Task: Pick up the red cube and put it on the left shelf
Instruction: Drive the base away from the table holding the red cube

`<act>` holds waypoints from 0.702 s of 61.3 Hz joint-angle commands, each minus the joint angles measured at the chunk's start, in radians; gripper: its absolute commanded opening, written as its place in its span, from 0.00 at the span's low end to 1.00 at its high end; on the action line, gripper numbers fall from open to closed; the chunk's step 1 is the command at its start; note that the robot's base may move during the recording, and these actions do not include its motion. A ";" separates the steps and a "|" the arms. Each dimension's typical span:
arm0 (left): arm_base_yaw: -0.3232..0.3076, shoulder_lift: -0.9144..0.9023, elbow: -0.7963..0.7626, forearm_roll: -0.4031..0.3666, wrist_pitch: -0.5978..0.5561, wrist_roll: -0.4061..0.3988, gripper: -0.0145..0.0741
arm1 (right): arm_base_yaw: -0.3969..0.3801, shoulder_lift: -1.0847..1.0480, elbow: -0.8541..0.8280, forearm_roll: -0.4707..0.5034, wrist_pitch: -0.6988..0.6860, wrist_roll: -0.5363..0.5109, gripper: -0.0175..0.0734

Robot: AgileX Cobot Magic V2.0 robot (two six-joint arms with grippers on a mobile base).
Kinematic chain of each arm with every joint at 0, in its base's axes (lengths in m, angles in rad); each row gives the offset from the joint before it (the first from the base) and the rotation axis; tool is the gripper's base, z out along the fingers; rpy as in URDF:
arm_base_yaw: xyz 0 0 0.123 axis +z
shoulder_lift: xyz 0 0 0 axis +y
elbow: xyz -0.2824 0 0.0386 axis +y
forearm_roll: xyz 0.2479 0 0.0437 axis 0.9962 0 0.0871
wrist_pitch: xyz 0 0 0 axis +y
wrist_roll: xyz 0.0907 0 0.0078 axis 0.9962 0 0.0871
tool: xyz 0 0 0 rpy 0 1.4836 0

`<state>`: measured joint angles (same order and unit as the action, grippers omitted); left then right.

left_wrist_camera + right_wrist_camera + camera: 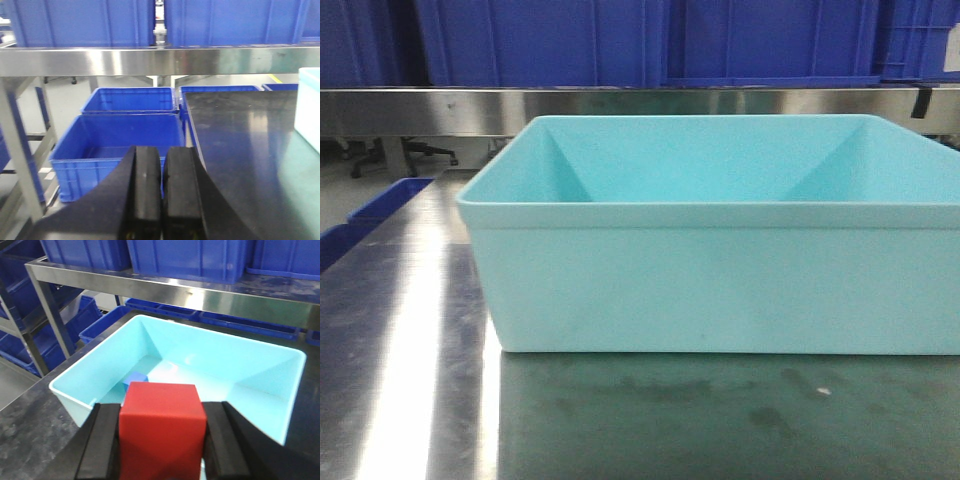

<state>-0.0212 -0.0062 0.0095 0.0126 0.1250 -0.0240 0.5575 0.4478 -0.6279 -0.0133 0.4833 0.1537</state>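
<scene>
Front view: turquoise tub [720, 290] sits on the counter [420, 380], with the back shelf [620, 108] running behind it. Left wrist view: left hand [162, 195] pressed together, nothing between the fingers, above low blue crates [115, 135] beside the counter. Right wrist view: right hand [162, 440] clamped on the red cube [161, 422], held over the tub's near rim; a small blue block [135, 379] lies inside the tub.

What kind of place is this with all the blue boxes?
Probably a warehouse or factory storeroom: deep-blue ribbed plastic crates fill a long steel-railed rack, and a pale turquoise plastic tub stands on a metal worktable.
</scene>
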 commanded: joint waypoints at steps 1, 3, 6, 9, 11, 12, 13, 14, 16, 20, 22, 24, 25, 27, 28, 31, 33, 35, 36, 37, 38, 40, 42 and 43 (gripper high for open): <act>-0.006 -0.015 0.023 -0.006 -0.086 -0.001 0.28 | 0.000 0.006 -0.024 -0.011 -0.086 -0.010 0.42; -0.006 -0.015 0.023 -0.006 -0.086 -0.001 0.28 | 0.000 0.006 -0.024 -0.011 -0.086 -0.010 0.42; -0.006 -0.015 0.023 -0.006 -0.086 -0.001 0.28 | 0.000 0.006 -0.024 -0.011 -0.086 -0.010 0.42; -0.006 -0.015 0.023 -0.006 -0.086 -0.001 0.28 | 0.000 0.006 -0.024 -0.011 -0.086 -0.010 0.42; -0.006 -0.015 0.023 -0.006 -0.086 -0.001 0.28 | 0.000 0.006 -0.024 -0.011 -0.086 -0.010 0.42; -0.006 -0.015 0.023 -0.006 -0.086 -0.001 0.28 | 0.000 0.006 -0.024 -0.011 -0.086 -0.010 0.42; -0.006 -0.015 0.023 -0.006 -0.086 -0.001 0.28 | 0.000 0.006 -0.024 -0.011 -0.086 -0.010 0.42; -0.006 -0.015 0.023 -0.006 -0.086 -0.001 0.28 | 0.000 0.006 -0.024 -0.011 -0.086 -0.010 0.42; -0.006 -0.015 0.023 -0.006 -0.086 -0.001 0.28 | 0.000 0.006 -0.024 -0.011 -0.086 -0.010 0.42; -0.006 -0.015 0.023 -0.006 -0.086 -0.001 0.28 | 0.000 0.006 -0.024 -0.011 -0.086 -0.010 0.42; -0.006 -0.015 0.023 -0.006 -0.086 -0.001 0.28 | 0.000 0.006 -0.024 -0.011 -0.086 -0.010 0.42; -0.006 -0.015 0.023 -0.006 -0.086 -0.001 0.28 | 0.000 0.006 -0.024 -0.011 -0.086 -0.010 0.42; -0.006 -0.015 0.023 -0.006 -0.086 -0.001 0.28 | 0.000 0.006 -0.024 -0.011 -0.086 -0.010 0.42; -0.006 -0.015 0.023 -0.006 -0.086 -0.001 0.28 | 0.000 0.006 -0.024 -0.011 -0.086 -0.010 0.42; -0.006 -0.015 0.023 -0.006 -0.086 -0.001 0.28 | 0.000 0.006 -0.024 -0.011 -0.086 -0.010 0.42; -0.006 -0.015 0.023 -0.006 -0.086 -0.001 0.28 | 0.000 0.006 -0.024 -0.011 -0.086 -0.010 0.42; -0.006 -0.015 0.023 -0.006 -0.086 -0.001 0.28 | 0.000 0.006 -0.024 -0.011 -0.086 -0.010 0.42; -0.006 -0.015 0.023 -0.006 -0.086 -0.001 0.28 | 0.000 0.006 -0.024 -0.011 -0.086 -0.010 0.42; -0.006 -0.015 0.023 -0.006 -0.086 -0.001 0.28 | 0.000 0.006 -0.024 -0.011 -0.086 -0.010 0.42; -0.006 -0.015 0.023 -0.006 -0.086 -0.001 0.28 | 0.000 0.006 -0.024 -0.011 -0.086 -0.010 0.42; -0.006 -0.015 0.023 -0.006 -0.086 -0.001 0.28 | 0.000 0.006 -0.024 -0.011 -0.086 -0.010 0.42; -0.006 -0.015 0.023 -0.006 -0.086 -0.001 0.28 | 0.000 0.006 -0.024 -0.011 -0.086 -0.010 0.42; -0.006 -0.015 0.023 -0.006 -0.086 -0.001 0.28 | 0.000 0.006 -0.024 -0.011 -0.086 -0.010 0.42; -0.006 -0.015 0.023 -0.006 -0.086 -0.001 0.28 | 0.000 0.006 -0.024 -0.011 -0.086 -0.010 0.42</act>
<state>-0.0212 -0.0062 0.0095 0.0126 0.1250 -0.0240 0.5575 0.4478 -0.6279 -0.0155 0.4854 0.1537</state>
